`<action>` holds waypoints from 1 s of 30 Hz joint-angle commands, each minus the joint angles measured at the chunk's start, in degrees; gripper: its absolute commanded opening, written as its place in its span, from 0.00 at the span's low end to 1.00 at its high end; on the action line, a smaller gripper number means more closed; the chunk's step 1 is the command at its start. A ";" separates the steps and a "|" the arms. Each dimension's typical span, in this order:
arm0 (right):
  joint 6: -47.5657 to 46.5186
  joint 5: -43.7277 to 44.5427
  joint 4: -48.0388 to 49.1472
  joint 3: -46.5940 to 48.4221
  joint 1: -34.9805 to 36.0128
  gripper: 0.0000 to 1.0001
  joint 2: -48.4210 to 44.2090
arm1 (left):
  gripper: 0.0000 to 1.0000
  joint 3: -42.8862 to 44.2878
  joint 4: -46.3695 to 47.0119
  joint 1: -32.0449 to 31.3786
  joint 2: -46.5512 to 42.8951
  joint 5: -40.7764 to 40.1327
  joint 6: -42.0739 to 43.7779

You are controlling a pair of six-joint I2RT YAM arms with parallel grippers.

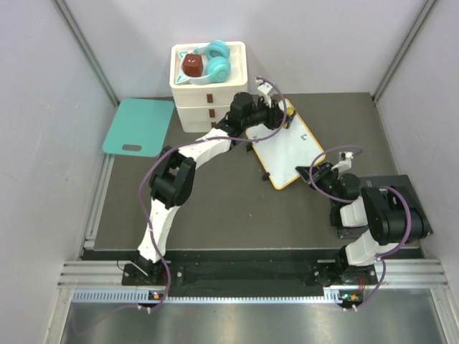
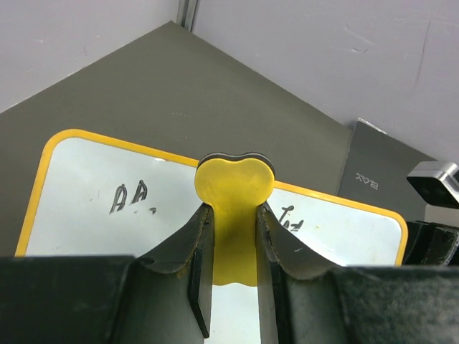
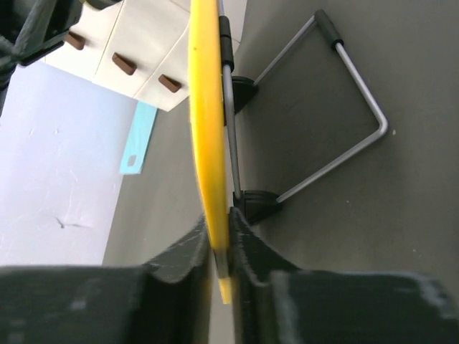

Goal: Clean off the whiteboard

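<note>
The whiteboard (image 1: 288, 152) with an orange-yellow rim lies tilted at the table's middle right. In the left wrist view the whiteboard (image 2: 79, 208) bears black scribbles at left (image 2: 133, 197) and right (image 2: 290, 216). My left gripper (image 1: 282, 118) is at the board's far end, shut on a yellow eraser (image 2: 234, 179) held over the board. My right gripper (image 1: 310, 174) is shut on the board's near right rim (image 3: 208, 129), seen edge-on between its fingers. A wire stand (image 3: 344, 93) shows behind the board.
A white drawer unit (image 1: 208, 97) stands at the back, with teal headphones (image 1: 217, 61) and a red-brown block (image 1: 191, 66) on top. A teal board with a handle slot (image 1: 140, 127) lies at the left. A dark grey pad (image 1: 409, 185) lies under the right arm.
</note>
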 commanded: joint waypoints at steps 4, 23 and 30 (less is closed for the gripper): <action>-2.37 -3.19 0.20 3.65 0.16 0.00 -0.98 | 0.00 6.21 -1.22 -2.58 2.82 1.73 1.90; -11.07 -5.65 -14.21 4.97 0.16 0.00 -6.96 | 0.00 14.56 -4.21 -10.06 10.73 -15.83 11.31; -13.35 -5.74 -17.91 5.59 0.16 0.00 -8.63 | 0.00 16.50 -4.73 -10.06 12.14 -16.91 12.01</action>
